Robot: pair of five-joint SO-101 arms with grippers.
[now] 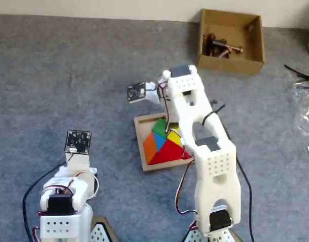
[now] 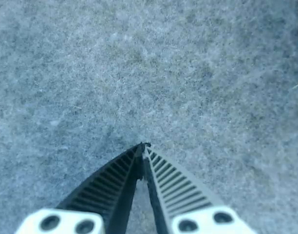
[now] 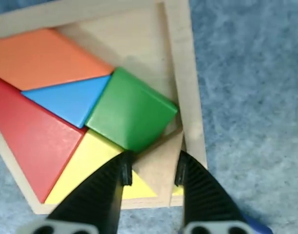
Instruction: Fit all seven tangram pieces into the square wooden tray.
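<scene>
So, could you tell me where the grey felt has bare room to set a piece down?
The grey felt is bare left of the square wooden tray, beyond the left gripper. Crowded: the right gripper hangs over the tray, with the cardboard box and black cables beyond.

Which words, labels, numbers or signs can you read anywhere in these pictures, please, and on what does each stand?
None can be read.
The tray and its coloured pieces are plain, with no marks.
The cardboard box shows no legible print.
The clear bag at the table's edge is too blurred to show any print.
</scene>
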